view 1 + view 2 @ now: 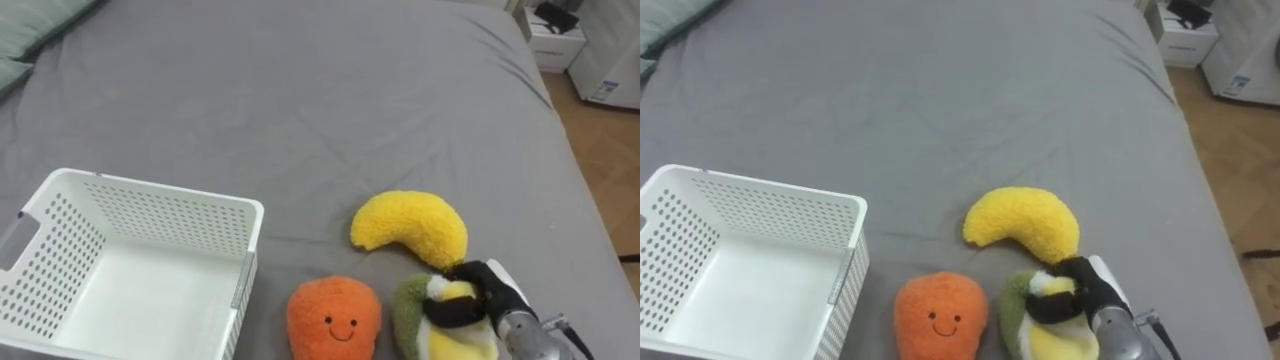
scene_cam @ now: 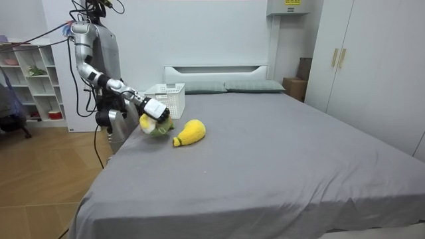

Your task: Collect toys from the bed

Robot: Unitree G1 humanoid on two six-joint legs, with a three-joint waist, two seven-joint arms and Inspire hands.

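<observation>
Right hand [image 1: 497, 289] is gripping the green-yellow plush [image 1: 407, 312] with curled fingers at the bed's [image 1: 300, 90] near edge, beside the orange plush [image 1: 333, 318] and banana [image 1: 410, 228]; it is looking soft, light and squashy, probably taking a mid-body pinch; the basket [image 1: 170, 190] is sitting to the left.

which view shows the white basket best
Left eye view: the white basket is close, from above, left end included. The right eye view cuts that end off; the room view shows it distant, from the side.
</observation>
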